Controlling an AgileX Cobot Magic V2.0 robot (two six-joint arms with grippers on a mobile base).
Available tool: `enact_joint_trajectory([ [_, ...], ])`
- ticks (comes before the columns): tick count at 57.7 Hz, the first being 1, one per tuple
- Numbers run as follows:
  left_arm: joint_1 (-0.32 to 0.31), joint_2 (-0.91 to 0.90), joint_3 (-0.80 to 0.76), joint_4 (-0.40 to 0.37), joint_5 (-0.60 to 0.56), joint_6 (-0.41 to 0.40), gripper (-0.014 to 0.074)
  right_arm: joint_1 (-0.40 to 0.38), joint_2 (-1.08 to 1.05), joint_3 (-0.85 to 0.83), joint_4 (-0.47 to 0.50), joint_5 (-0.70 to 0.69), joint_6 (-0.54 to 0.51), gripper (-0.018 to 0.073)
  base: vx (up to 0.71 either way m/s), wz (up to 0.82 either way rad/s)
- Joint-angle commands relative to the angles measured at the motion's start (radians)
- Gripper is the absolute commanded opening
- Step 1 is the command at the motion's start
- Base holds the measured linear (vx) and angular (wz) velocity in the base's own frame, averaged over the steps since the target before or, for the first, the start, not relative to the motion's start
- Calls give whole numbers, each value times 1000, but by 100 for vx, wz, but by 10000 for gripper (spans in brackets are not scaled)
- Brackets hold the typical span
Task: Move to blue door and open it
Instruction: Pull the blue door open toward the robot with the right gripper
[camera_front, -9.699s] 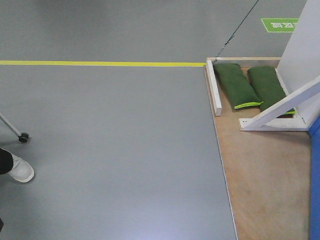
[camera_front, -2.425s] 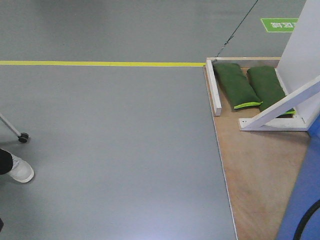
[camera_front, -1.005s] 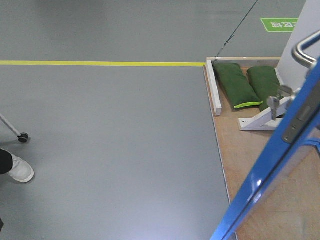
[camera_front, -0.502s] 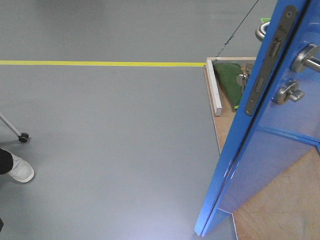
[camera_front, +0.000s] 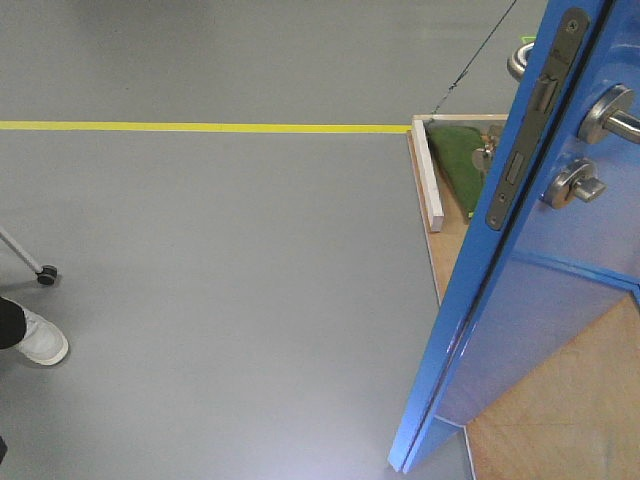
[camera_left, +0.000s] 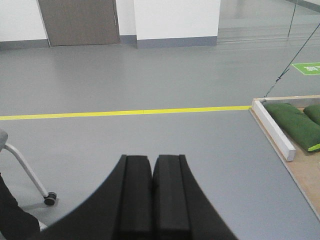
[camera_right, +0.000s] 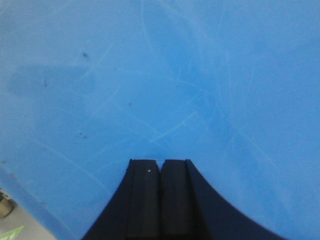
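Matte black left pincer (camera_left: 152, 165), two flat slabs with outward-curving flanks, right pincer (camera_right: 160, 167) alike, tiny pale speck

Even, diffuse indoor light, no hard shadows. The grey floor (camera_front: 220, 300) carries a pale glare patch at the front view's bottom edge (soft, not blown out). The glossy blue door (camera_front: 560, 340) shows faint sheen along its edge; close up it looks soft.

blue door (camera_front: 540, 330) cropped at right, green sandbag (camera_front: 455, 165) partly hidden

Glossy blue door (camera_front: 540, 300), scuffed paint
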Motion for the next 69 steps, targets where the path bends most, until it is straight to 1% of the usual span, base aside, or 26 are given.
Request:
enact_joint_trajectory([
  [1,-7,-12,-26,-2,-85,-7,73,2,10,-30,43,-77,-7,12,0,0],
  [12,-7,-12,-26,-2,-85,-7,73,2,11,-30,97,-78,-7,12,0,0],
  [69,-7,-12,-26,-2,-85,-7,73,2,11,-30,97,-77,-7,12,0,0],
])
